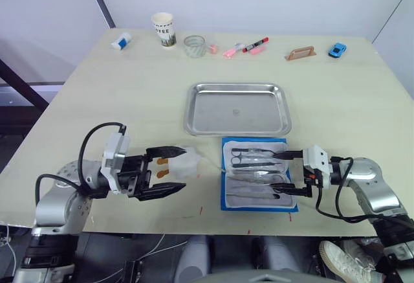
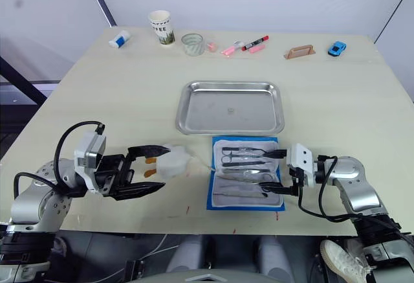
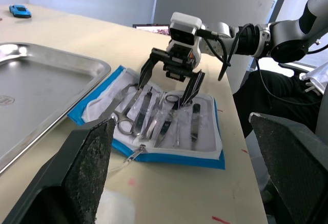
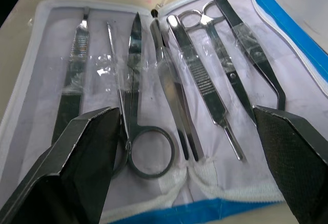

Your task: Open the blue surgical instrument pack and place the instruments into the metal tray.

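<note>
The far part of the metal tray (image 3: 46, 80) is cut off by the edge of the left wrist view. In the right wrist view, the tips of some instruments (image 4: 169, 80) are covered by clear film, and a handle is partly hidden behind a black finger (image 4: 77, 167). The print on the paper cup (image 1: 163, 28) is large enough to be read.

Bright, even light with soft shadows; glare on the metal tray (image 1: 237, 109); near fingers blurred in wrist views.
</note>
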`<state>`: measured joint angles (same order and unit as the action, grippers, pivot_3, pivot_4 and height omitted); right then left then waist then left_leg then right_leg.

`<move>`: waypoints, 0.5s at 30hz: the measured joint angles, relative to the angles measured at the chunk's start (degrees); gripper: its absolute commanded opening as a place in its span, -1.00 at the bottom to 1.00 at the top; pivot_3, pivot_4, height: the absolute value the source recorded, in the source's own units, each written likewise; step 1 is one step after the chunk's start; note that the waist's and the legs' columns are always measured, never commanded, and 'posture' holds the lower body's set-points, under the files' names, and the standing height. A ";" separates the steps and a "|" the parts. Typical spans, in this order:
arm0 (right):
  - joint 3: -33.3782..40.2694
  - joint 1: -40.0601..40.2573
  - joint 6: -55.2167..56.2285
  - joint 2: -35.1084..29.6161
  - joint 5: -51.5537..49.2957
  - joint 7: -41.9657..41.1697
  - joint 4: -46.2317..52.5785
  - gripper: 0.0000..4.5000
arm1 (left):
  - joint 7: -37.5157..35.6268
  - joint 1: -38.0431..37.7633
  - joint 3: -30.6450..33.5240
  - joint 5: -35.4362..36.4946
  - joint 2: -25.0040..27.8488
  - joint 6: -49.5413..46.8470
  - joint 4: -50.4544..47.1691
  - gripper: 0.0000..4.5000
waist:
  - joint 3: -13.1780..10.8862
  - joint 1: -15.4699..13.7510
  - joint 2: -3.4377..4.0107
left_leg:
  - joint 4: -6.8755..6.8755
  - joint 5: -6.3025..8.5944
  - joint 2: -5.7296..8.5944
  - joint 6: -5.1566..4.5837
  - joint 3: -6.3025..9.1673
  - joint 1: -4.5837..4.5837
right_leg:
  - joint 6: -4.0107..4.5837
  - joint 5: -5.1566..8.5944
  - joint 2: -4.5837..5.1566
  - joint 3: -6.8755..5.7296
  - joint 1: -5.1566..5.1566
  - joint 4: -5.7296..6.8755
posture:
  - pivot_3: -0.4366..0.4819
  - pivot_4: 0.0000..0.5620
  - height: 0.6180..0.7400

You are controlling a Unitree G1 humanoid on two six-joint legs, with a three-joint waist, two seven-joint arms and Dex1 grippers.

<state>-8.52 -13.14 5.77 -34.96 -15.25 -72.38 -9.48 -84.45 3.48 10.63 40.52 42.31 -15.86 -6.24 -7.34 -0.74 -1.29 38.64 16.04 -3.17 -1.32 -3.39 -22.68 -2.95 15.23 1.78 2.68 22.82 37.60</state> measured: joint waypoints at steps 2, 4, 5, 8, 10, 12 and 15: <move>-0.32 -0.73 1.18 0.13 0.79 -0.24 -1.45 0.98 | 0.44 0.29 -0.03 -0.10 -0.12 0.03 0.00 1.00 | 0.00 -0.03 0.00 | 0.00 0.00 0.00 0.00 -0.01 0.01 | 0.00 0.00 0.00 0.00 -0.01 0.00 | -0.05 -0.47 1.00; -0.57 -1.27 1.89 0.16 0.96 -0.56 -2.25 0.98 | 0.76 0.61 -0.18 -0.40 -0.31 0.05 0.00 1.00 | 0.01 -0.03 -0.01 | 0.00 0.00 0.00 0.00 0.00 0.01 | 0.00 0.00 0.00 0.00 -0.01 -0.01 | -0.05 -0.47 1.00; -0.71 -1.51 2.59 0.37 1.01 -0.86 -3.18 0.98 | 0.96 0.91 -0.65 -0.68 -0.66 0.14 0.00 1.00 | 0.01 -0.03 -0.01 | 0.00 0.00 0.00 0.00 0.00 0.03 | 0.00 0.00 0.00 0.00 -0.02 0.00 | -0.05 -0.47 1.00; -1.00 -1.65 3.14 0.43 1.03 -0.86 -4.18 0.98 | 1.30 1.00 -1.53 -1.14 -1.34 0.32 0.03 1.00 | 0.04 -0.03 -0.05 | 0.00 0.00 0.00 0.00 0.00 0.08 | 0.00 0.00 0.00 0.00 -0.08 -0.01 | -0.05 -0.47 1.00; -1.31 -1.89 3.20 0.49 1.06 -0.84 -4.90 0.98 | 1.90 1.02 -2.18 -1.61 -1.97 0.56 0.09 1.00 | 0.08 -0.02 -0.12 | 0.00 0.00 0.00 0.00 0.00 0.13 | 0.00 0.00 0.00 0.00 -0.11 -0.01 | -0.05 -0.47 1.00; -1.77 -2.10 3.18 0.76 1.06 -0.86 -5.47 0.98 | 2.31 1.03 -2.37 -2.24 -2.56 1.06 0.15 1.00 | 0.15 0.01 -0.22 | -0.02 0.00 -0.02 0.00 0.00 0.17 | 0.02 0.01 -0.02 0.00 -0.12 0.00 | -0.05 -0.47 1.00; -2.06 -2.19 3.17 0.85 1.04 -0.87 -5.92 0.98 | 2.95 1.03 -2.57 -2.56 -3.25 1.27 0.15 1.00 | 0.22 0.00 -0.30 | -0.04 0.00 -0.02 0.00 0.00 0.23 | 0.03 0.01 -0.01 0.00 -0.17 0.00 | -0.05 -0.47 1.00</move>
<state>-10.57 -15.33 8.94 -34.10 -14.21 -73.25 -15.40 -81.50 4.51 8.06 37.96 39.05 -14.59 -6.09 -7.12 -0.73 -1.58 38.60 16.04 -3.19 -1.32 -3.39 -22.46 -2.93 15.24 1.77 2.68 22.65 37.60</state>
